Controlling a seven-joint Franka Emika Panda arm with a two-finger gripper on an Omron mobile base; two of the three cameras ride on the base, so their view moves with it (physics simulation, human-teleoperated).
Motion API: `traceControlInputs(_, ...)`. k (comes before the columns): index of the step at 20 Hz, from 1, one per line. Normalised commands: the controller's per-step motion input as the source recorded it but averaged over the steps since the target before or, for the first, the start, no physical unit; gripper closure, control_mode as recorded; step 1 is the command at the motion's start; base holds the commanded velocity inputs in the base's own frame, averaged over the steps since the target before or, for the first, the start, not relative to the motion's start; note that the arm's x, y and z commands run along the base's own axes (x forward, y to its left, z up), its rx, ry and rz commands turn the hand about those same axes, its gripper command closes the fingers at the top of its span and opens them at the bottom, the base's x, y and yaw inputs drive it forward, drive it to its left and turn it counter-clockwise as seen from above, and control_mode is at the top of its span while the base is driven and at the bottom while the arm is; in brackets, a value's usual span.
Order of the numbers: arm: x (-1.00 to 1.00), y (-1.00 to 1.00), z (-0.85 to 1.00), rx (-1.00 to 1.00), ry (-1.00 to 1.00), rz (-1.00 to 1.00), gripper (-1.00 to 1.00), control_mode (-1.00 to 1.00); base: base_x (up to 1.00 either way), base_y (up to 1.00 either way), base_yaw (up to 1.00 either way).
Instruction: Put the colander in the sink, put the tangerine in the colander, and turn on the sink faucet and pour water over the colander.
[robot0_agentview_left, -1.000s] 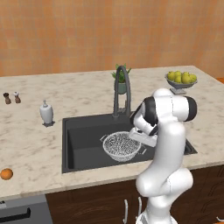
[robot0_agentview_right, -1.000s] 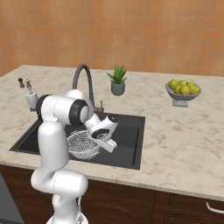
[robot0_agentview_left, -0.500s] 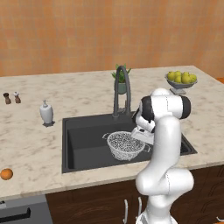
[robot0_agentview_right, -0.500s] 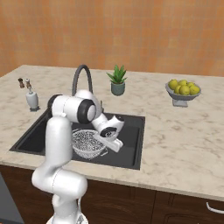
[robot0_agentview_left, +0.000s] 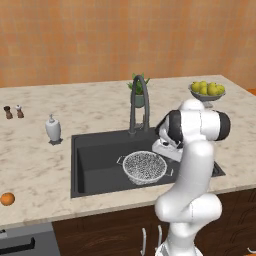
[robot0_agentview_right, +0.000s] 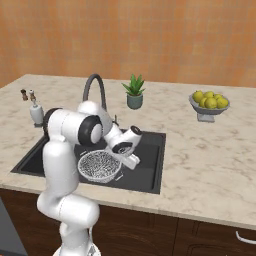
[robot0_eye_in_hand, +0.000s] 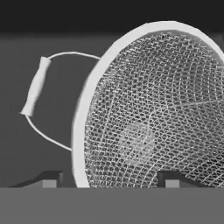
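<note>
The white-grey mesh colander (robot0_agentview_left: 144, 166) (robot0_agentview_right: 99, 165) sits inside the dark sink (robot0_agentview_left: 95, 160) (robot0_agentview_right: 150, 150), right of the middle. My gripper (robot0_agentview_left: 167, 152) (robot0_agentview_right: 129, 161) is at the colander's right rim, low in the basin. In the hand view the gripper (robot0_eye_in_hand: 110, 181) is open, its tips wide apart on either side of the colander's rim (robot0_eye_in_hand: 83, 127), with a wire handle (robot0_eye_in_hand: 36, 87) off to the left. The tangerine (robot0_agentview_left: 7, 199) lies on the counter's front left corner. The arched sink faucet (robot0_agentview_left: 140, 100) (robot0_agentview_right: 93, 89) stands behind the basin.
A white soap dispenser (robot0_agentview_left: 53, 129) (robot0_agentview_right: 36, 113) stands left of the sink. A potted plant (robot0_agentview_left: 137, 95) (robot0_agentview_right: 134, 94) is behind the faucet, a footed bowl of yellow-green fruit (robot0_agentview_left: 207, 90) (robot0_agentview_right: 209, 102) at the far right, and two small shakers (robot0_agentview_left: 13, 111) at the far left.
The jaws have opened and let go of the colander's rim. The colander has come down and now rests level in the sink.
</note>
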Motion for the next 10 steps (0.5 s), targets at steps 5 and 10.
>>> traceControlInputs(5,-0.18,-0.04,1.00,0.00,-0.29,0.00,-1.00,-1.00,0.00,0.00,0.00)
traceControlInputs(10,-0.22,-0.12,1.00,0.00,-0.17,0.00,-1.00,-1.00,0.00,0.00,0.00)
